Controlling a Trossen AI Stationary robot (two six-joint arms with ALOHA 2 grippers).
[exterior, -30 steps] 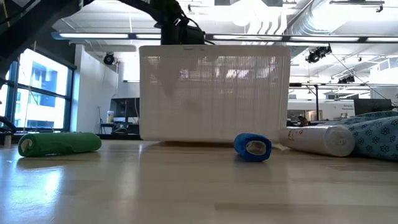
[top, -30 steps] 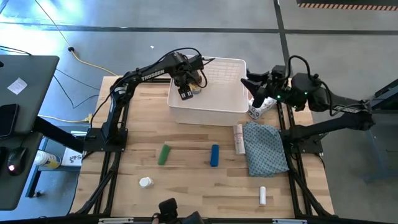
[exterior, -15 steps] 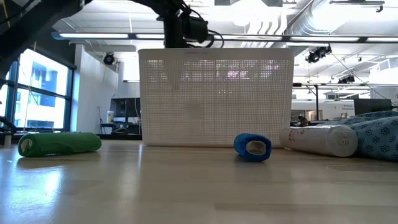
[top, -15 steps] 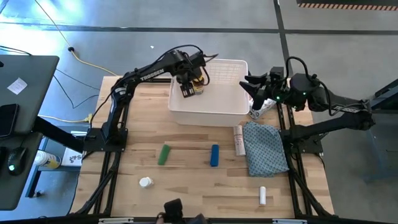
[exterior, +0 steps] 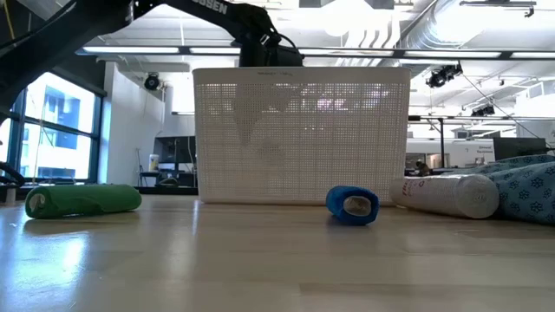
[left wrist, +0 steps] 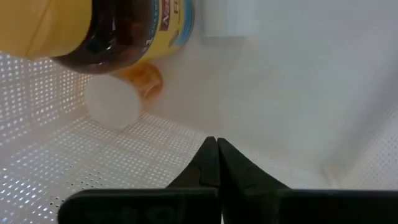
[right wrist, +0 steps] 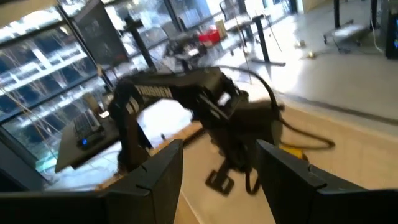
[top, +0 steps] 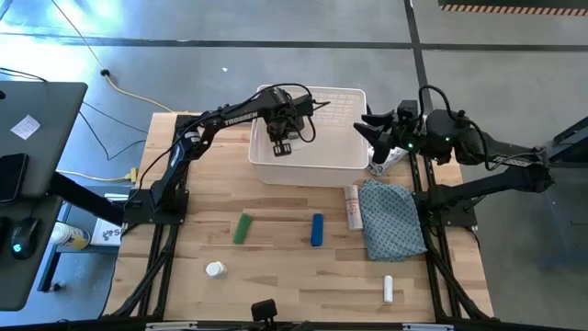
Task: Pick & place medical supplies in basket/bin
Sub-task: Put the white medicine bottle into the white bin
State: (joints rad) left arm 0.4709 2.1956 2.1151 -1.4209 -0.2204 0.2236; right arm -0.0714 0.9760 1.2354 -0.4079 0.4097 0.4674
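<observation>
Now the left gripper (top: 281, 147) sits lower inside the bin (top: 344, 157), fingers (left wrist: 206, 167) pressed together, empty; the amber bottle (left wrist: 121, 31) lies released there. Right gripper (top: 370, 126) waits half open.

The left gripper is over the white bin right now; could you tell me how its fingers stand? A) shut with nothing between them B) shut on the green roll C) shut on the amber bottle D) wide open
A: in the left wrist view the left gripper has its fingertips pressed together with nothing between them, while the amber bottle lies free inside the white bin.
</observation>
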